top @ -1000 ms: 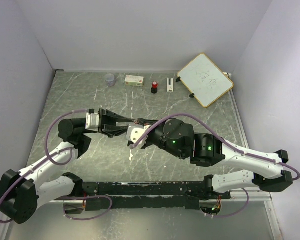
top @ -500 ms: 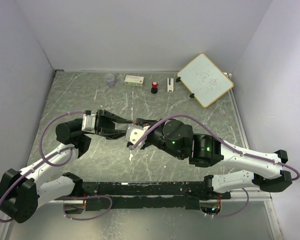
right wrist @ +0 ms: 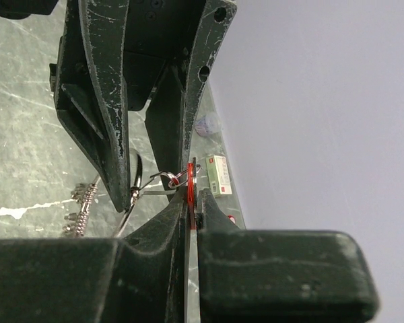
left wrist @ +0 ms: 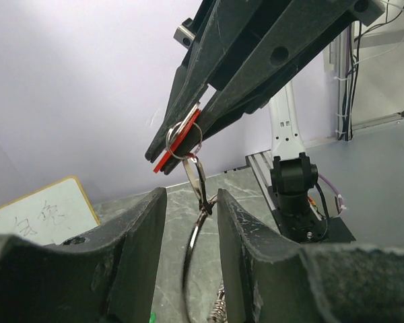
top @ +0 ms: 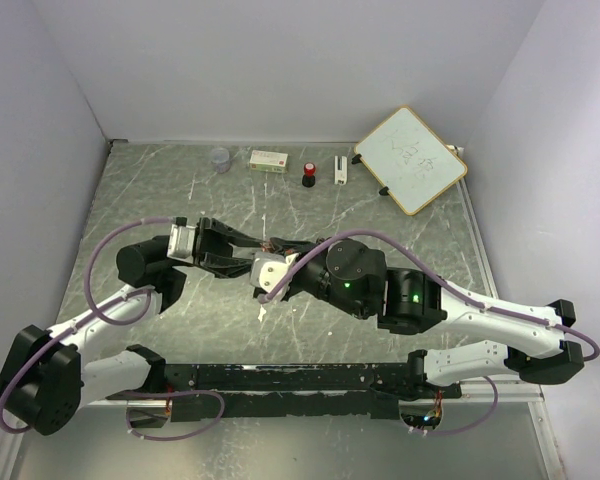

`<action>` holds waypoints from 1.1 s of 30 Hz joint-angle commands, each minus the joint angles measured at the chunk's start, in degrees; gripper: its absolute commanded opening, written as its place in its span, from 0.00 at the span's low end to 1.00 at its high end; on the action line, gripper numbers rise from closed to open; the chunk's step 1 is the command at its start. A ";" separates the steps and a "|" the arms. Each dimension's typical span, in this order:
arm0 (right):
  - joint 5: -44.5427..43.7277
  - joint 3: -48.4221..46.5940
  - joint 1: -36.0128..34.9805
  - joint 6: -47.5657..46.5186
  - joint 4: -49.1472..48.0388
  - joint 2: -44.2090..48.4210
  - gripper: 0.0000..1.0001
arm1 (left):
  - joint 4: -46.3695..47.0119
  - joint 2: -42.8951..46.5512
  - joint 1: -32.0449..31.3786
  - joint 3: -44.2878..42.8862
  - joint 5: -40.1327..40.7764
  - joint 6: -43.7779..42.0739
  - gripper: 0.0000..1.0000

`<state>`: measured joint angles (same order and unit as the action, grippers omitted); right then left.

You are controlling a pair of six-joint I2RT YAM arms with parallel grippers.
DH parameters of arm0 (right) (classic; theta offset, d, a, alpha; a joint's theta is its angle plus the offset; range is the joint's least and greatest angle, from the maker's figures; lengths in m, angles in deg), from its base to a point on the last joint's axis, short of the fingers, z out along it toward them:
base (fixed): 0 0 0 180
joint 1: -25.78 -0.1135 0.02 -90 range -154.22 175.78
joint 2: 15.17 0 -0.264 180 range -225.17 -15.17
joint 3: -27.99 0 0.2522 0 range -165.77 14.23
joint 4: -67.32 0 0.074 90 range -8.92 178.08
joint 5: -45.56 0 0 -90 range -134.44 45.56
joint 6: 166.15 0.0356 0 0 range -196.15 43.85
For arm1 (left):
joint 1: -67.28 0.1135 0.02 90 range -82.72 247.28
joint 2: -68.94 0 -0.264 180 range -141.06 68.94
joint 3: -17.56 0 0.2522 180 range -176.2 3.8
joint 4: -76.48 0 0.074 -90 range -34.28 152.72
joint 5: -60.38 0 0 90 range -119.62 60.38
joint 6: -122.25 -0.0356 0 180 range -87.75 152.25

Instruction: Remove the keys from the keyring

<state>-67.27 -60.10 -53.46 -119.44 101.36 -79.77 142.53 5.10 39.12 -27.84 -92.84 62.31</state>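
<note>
Item: thin silver wire keyring of linked loops [left wrist: 196,178] with a small red plastic-headed key [left wrist: 167,159] attached. It is held up above the grey-green marbled worktop [top: 160,190], between two pincers that meet tip to tip. Right pincer [left wrist: 178,145]: closed flat on the red key head, which shows only as a thin red edge between its jaws. A small round loop circles the key just outside the tips. Left pincer [left wrist: 190,202]: jaws parted, the gap far wider than the wire, gripping nothing that can be seen. Ring relative to left pincer: the elongated link and the larger loop below it pass straight through the gap, nearer one finger than the other. Whether the wire touches that finger cannot be told. Long axis: the string of loops runs from the right pincer's tips directly into the left pincer's mouth, roughly in line with both sets of fingers. Nearer arm: the left for the ring; the right has the key. Appendage: short beaded metal chain [right wrist: 81,202] hanging off the large loop on the left pincer's side. Second key: not plainly visible. Assessment: separation likely depends on the left pincer closing on the wire in its gap and working it away from, or round, the clamped key head. The wire looks thin and springy, so a slip seems the chief risk.
</note>
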 commanded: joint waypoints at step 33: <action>1.12 2.88 -0.39 -3.21 -5.95 1.11 0.00 | 14.44 -3.43 0.48 0.37 -2.12 8.88 0.26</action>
<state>-65.85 -57.39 -53.48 -122.22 98.03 -79.70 150.22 2.13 39.34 -27.60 -94.00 69.57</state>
